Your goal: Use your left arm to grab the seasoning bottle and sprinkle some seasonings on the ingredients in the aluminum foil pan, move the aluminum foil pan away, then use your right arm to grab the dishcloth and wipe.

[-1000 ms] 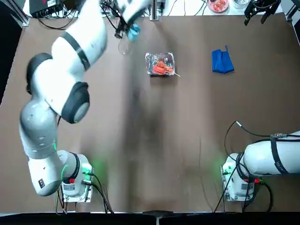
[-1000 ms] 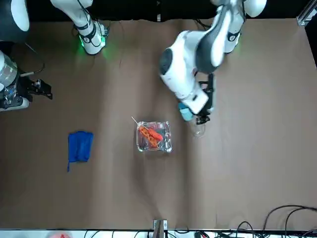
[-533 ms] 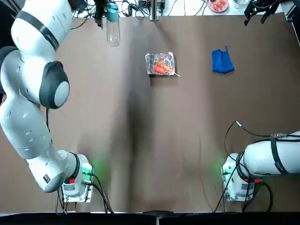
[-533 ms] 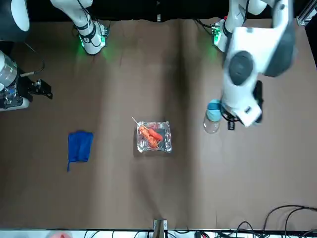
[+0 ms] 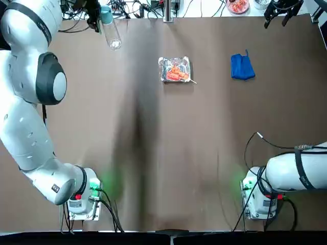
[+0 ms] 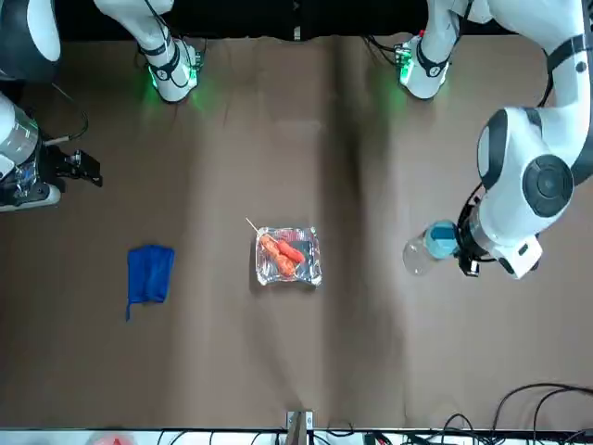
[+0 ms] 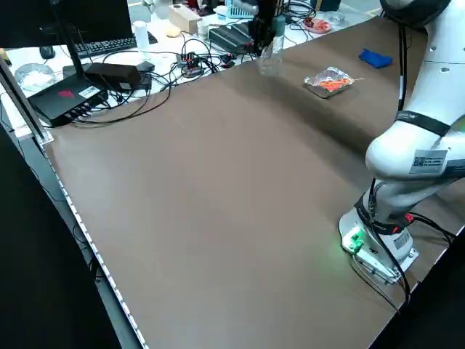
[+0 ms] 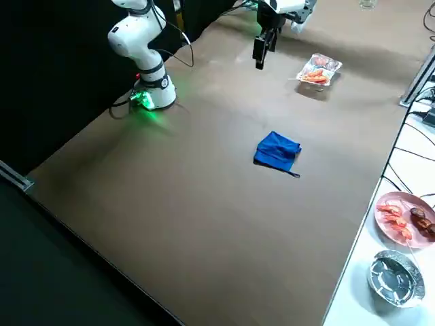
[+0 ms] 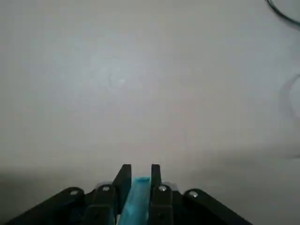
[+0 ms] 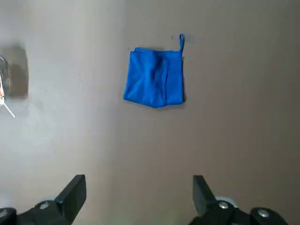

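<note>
Left tool (image 6: 460, 248), clamped on the seasoning bottle (image 6: 428, 248), has swung right of the aluminum foil pan (image 6: 289, 255); sprinkling looks finished. Right tool (image 10: 139, 199) gapes wide.

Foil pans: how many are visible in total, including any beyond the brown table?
2. One foil pan with food sits mid-table; an empty round foil pan sits on the white surface past the table's edge, beside a pink plate.

No legible text, brand or number appears anywhere; a small label on the left arm (image 7: 425, 161) shows in the left side view but cannot be read.
</note>
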`<state>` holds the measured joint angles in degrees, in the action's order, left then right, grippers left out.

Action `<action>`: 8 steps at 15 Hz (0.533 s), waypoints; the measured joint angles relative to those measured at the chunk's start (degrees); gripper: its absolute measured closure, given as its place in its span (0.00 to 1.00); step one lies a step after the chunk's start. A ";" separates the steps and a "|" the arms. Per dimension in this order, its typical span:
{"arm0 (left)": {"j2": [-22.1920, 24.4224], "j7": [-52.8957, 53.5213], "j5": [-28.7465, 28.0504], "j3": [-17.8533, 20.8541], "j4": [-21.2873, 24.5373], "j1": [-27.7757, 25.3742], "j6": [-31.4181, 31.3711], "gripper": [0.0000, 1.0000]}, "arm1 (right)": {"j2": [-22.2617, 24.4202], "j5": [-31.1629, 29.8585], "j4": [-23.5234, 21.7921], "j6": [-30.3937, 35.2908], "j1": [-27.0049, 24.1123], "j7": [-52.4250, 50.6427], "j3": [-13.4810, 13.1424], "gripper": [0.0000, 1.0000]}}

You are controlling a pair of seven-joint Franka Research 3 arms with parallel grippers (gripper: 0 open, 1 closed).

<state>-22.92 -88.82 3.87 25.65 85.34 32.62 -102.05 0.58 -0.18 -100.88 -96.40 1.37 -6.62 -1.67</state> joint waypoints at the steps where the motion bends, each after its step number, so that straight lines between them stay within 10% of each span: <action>1: -0.09 0.26 0.06 -0.02 1.70 -0.77 -2.92 0.78 | -0.01 0.00 0.00 -0.01 0.00 0.00 0.00 0.00; 8: -5.78 1.49 2.72 -0.37 9.92 -4.76 -23.14 0.78 | -0.16 0.00 0.00 -0.02 0.01 0.00 0.05 0.00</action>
<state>-28.70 -87.33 6.59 25.28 95.27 27.86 -125.19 0.43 -0.18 -100.89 -96.41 1.38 -6.62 -1.62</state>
